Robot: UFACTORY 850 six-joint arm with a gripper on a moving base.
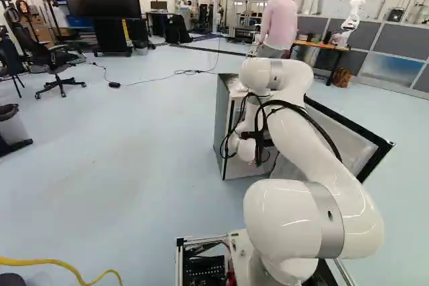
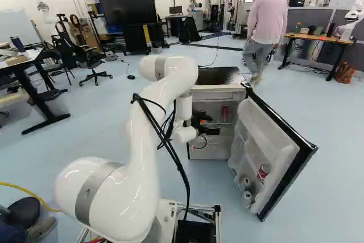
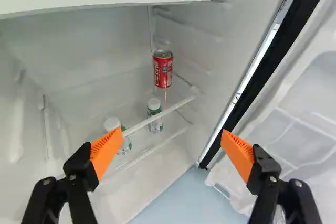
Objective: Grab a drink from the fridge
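Well beyond the end effector (image 2: 215, 125) and off to its left, I see a large dark screen (image 2: 126, 5) and an office chair (image 2: 91, 60). Far past it to the right sits a brown bag (image 2: 344, 72). Nearer me than it, leftward, a yellow cable (image 1: 40, 261) lies on the floor (image 1: 134, 132).

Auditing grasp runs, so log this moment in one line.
Fridge open | red can, two white-capped bottles inside | jaws open, holding nothing | drink not yet grabbed

No words can be read for certain: the white lettering on the red can (image 3: 163, 71) is too small.
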